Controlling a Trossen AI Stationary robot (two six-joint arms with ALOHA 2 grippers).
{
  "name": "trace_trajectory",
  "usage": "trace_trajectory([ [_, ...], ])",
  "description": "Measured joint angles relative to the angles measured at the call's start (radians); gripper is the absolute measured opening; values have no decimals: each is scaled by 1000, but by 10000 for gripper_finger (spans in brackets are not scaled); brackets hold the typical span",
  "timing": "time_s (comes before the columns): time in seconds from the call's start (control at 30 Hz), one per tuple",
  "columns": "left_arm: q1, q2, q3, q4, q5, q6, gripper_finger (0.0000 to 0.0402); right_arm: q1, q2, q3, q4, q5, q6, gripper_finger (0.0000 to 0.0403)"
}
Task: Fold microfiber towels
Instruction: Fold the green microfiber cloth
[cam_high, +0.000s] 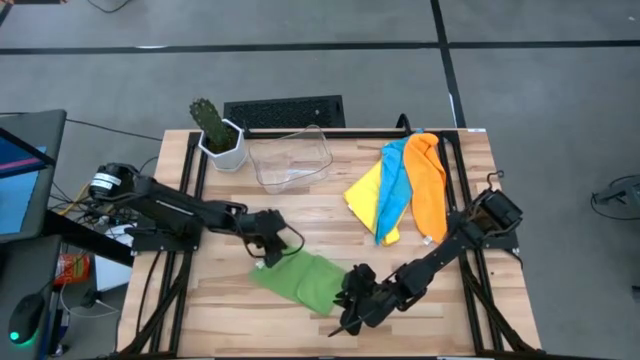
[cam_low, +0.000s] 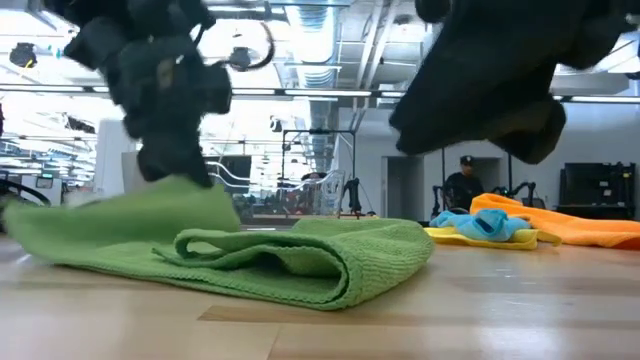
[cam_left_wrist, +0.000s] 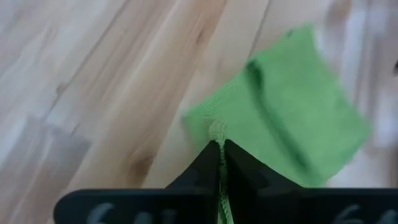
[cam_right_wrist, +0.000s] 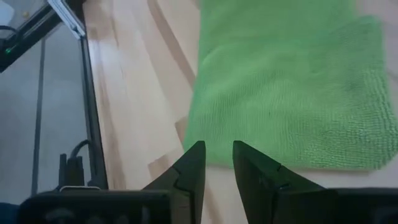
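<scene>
High view showed the green towel (cam_high: 300, 278), folded and thick-edged, lying slantwise on the bench (cam_high: 330, 205) between both arms, the left gripper (cam_high: 270, 252) with jaws clamped on its near corner, the right gripper (cam_high: 352, 300), jaws slightly apart, just off its opposite edge.

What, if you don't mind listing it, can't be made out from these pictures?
- Yellow towel: high view, partly covered by the blue towel; whether it is folded is unclear.
- Right gripper: low view, a dark blur cut off by the top edge; in the right wrist view its fingers stand apart by the green towel.
- Left gripper: left wrist view, shut on the green towel's edge; how many layers it pinches is hidden.
</scene>
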Motion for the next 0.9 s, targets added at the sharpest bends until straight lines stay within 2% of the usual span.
trace_trajectory([
  [0.13,-8,0,88,-4,14,-32,3,18,2,0,-4,2,59,107],
  [0.3,-36,16,172,-1,14,5,2,41,2,0,-16,46,127,107],
  [0.47,-49,95,222,24,3,-5,1,62,2,-1,-90,70,216,107],
  [0.6,-52,197,268,70,52,-23,1,76,2,-1,-112,69,235,107],
  [0.9,-69,345,462,83,134,5,0,109,2,-1,-128,71,278,107],
])
